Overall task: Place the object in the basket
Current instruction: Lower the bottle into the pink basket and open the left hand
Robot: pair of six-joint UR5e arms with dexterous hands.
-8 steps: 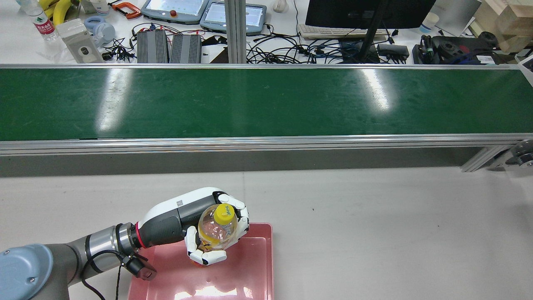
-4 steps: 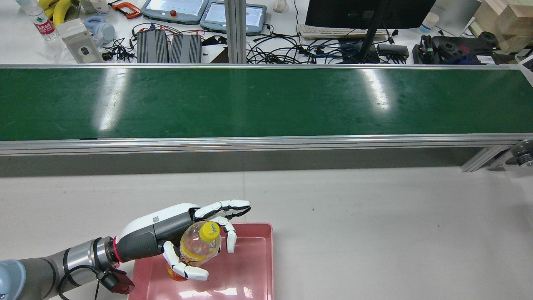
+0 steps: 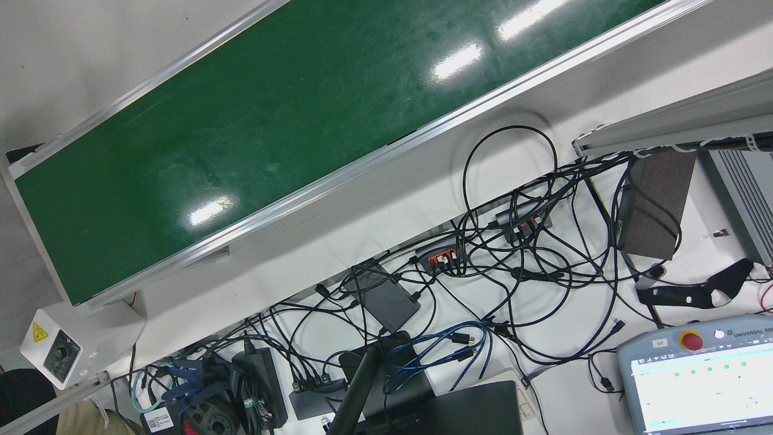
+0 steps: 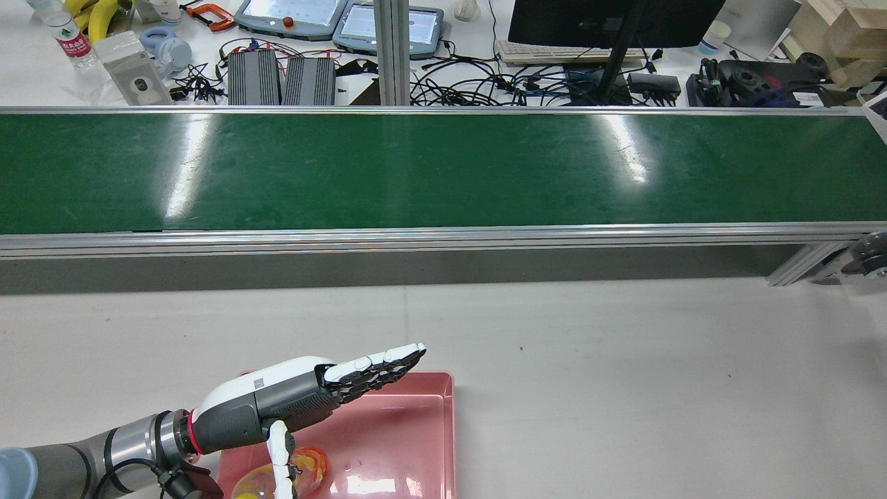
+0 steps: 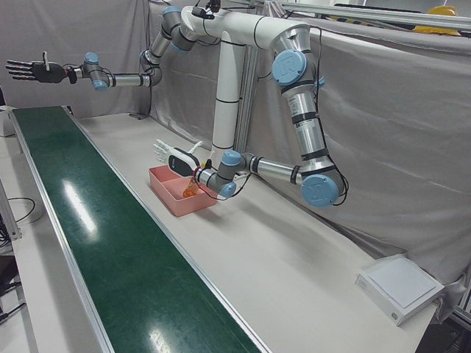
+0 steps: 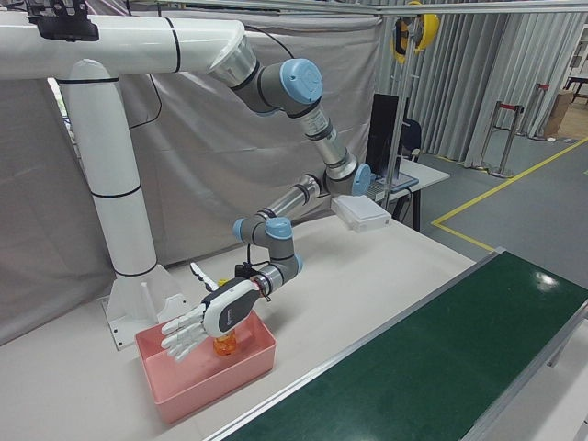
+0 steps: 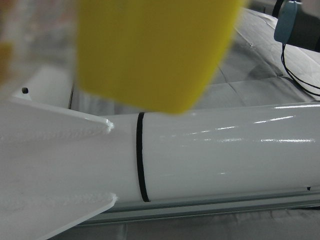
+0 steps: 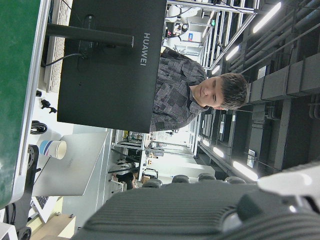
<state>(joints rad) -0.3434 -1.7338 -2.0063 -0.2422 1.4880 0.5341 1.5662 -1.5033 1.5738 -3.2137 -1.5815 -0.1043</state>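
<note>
We see the bottle [image 4: 277, 471], clear with orange-yellow liquid, standing inside the pink basket [image 4: 416, 443] at its near-left corner in the rear view, close to the basket's left wall and partly cut off by that view's lower edge. In the right-front view the bottle [image 6: 223, 345] shows just behind the basket's [image 6: 216, 381] front wall, below the palm. The left hand [image 4: 305, 395] hovers over the basket's left half with its fingers [image 4: 378, 364] released and stretched flat, reaching toward the far rim; one finger hangs down in front of the bottle, and we cannot tell whether it touches it. We find nothing in the right half of the basket floor.

The basket sits on the pale bench [image 4: 624, 388], whose surface is bare from the basket's right wall to the right edge. A strip of open bench separates the basket's far rim from the aluminium rail of the green conveyor belt [image 4: 443, 173], which carries nothing.

In the left-front view the right hand [image 5: 29, 70] is raised well apart beyond the belt's far end, fingers spread, holding nothing.
</note>
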